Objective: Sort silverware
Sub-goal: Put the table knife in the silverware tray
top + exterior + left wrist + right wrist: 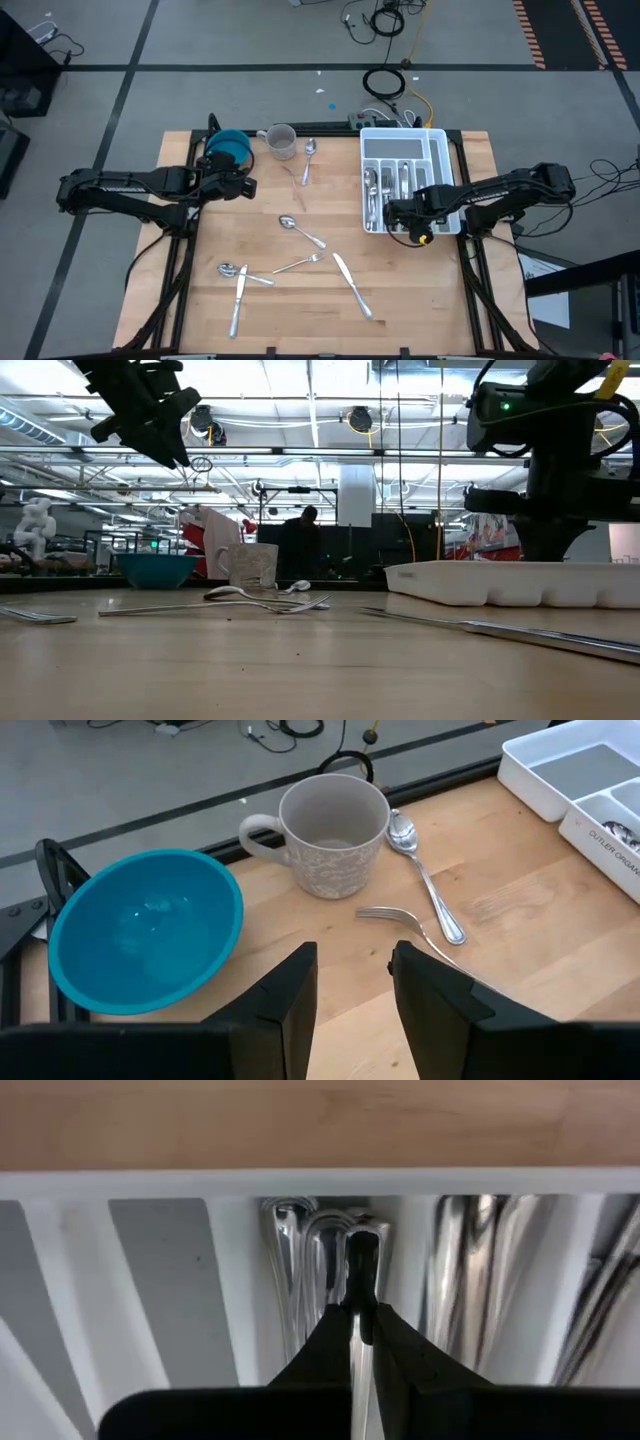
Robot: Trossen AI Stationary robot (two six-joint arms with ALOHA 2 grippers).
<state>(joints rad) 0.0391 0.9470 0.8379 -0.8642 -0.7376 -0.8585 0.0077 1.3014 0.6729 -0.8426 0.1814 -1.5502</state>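
Your right gripper [361,1318] hangs over the white compartmented plastic tray [432,140], fingers pinched on a slim shiny metal utensil [359,1280], probably a knife, above others lying there. Your left gripper [352,982] waits with fingers apart near the round blue bowl [140,930]. More loose silverware [300,232] lies scattered on the wooden table [420,290].

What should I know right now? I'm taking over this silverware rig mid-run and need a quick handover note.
Right tool: over the near end of the white tray, shut on a piece of silverware hanging into a compartment that already holds pieces.
Left tool: open, empty, raised beside the blue bowl, facing the mug.
Done: several pieces lie in the tray's compartments.
Left on the table: a spoon and fork by the mug, a spoon mid-table, a fork, two knives and another spoon nearer the front edge.
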